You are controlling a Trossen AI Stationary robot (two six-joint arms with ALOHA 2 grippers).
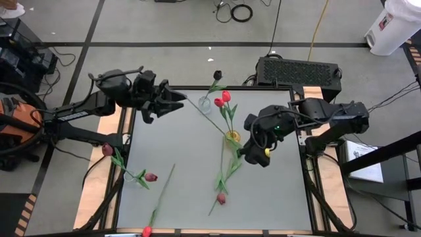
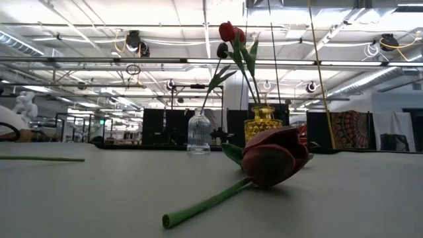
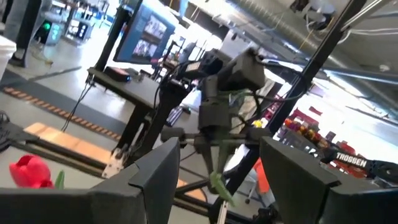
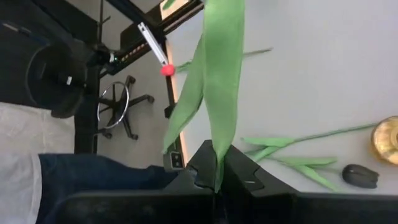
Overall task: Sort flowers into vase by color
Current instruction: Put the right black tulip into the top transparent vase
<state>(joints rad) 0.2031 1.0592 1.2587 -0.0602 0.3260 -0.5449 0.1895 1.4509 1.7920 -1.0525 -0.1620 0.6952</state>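
My right gripper (image 1: 253, 157) hovers beside the yellow vase (image 1: 231, 137), shut on a flower (image 4: 214, 81) of which only long green leaves and the stem show. Its head is hidden. Red tulips (image 1: 223, 100) stand in the yellow vase, and a black one (image 1: 218, 76) stands in the clear vase (image 1: 205, 103). My left gripper (image 1: 177, 102) is open and holds nothing, raised left of the clear vase. A maroon tulip (image 2: 271, 155) lies on its side on the table. A red one (image 1: 146, 230) lies at the near edge. A dark head (image 4: 360, 176) lies by the yellow vase. My right gripper pinches the flower's green leaves near their tips (image 4: 217, 163) between its two shut fingers (image 4: 245, 180). The fingers slant down from the table's right side. The leaves stick out beyond the fingertips, clear of the table (image 4: 323, 68). The stem runs from the leaves toward my left gripper.
A third clear vase (image 1: 135, 176) with maroon tulips (image 1: 107, 150) stands at the table's left edge. A loose stem (image 1: 164, 187) lies near the front left. A seated person's leg (image 4: 74, 174) and a chair base (image 4: 118, 109) show beyond the near edge.
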